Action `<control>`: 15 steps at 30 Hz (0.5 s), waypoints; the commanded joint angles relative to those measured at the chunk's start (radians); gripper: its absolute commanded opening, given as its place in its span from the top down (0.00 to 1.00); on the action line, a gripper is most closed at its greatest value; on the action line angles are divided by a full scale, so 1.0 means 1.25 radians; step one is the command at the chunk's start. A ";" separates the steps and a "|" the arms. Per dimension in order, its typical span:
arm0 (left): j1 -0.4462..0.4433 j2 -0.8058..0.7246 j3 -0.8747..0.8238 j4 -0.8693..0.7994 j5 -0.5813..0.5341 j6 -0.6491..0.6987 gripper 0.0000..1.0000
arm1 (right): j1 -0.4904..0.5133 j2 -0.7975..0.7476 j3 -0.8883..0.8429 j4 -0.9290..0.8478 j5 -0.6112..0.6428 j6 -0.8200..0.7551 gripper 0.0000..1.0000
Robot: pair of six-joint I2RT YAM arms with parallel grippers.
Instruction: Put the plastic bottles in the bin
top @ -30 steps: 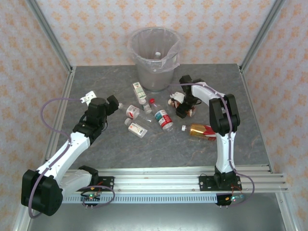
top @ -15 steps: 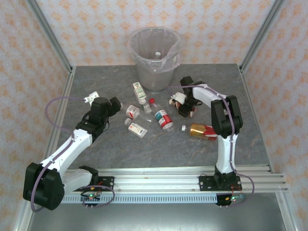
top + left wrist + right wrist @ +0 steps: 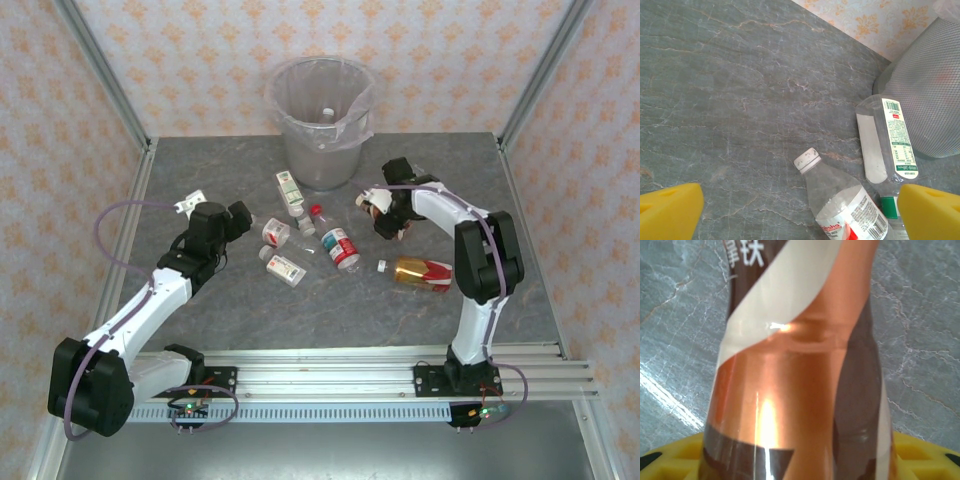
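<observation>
Right pincer (image 3: 384,213) of mine is closed around the brown bottle (image 3: 795,365), near the bin (image 3: 320,150) at the far side of the bench (image 3: 250,320). I think its smooth side can slide between my pads (image 3: 675,460), so the bottle may tip and fall beside the rim. Left pincer (image 3: 238,213) stands wide open, empty.

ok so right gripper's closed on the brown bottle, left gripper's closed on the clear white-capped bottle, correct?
Not the left one. The left gripper is open and holds nothing: in the left wrist view its yellow fingers stand wide apart, and the white-capped bottle lies loose on the table between them. The right gripper is closed on the brown bottle, as you said.
</observation>
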 commanded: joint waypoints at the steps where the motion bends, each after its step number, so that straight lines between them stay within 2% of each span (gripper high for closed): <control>1: 0.009 0.008 0.027 -0.003 -0.010 -0.015 0.00 | -0.004 -0.051 -0.041 0.052 0.005 0.037 0.59; 5: 0.010 0.004 0.029 -0.021 -0.021 -0.013 0.00 | -0.004 -0.098 -0.084 0.103 -0.010 0.059 0.59; 15: 0.011 -0.043 0.014 -0.066 -0.120 -0.052 0.00 | -0.004 -0.214 -0.166 0.196 -0.042 0.115 0.60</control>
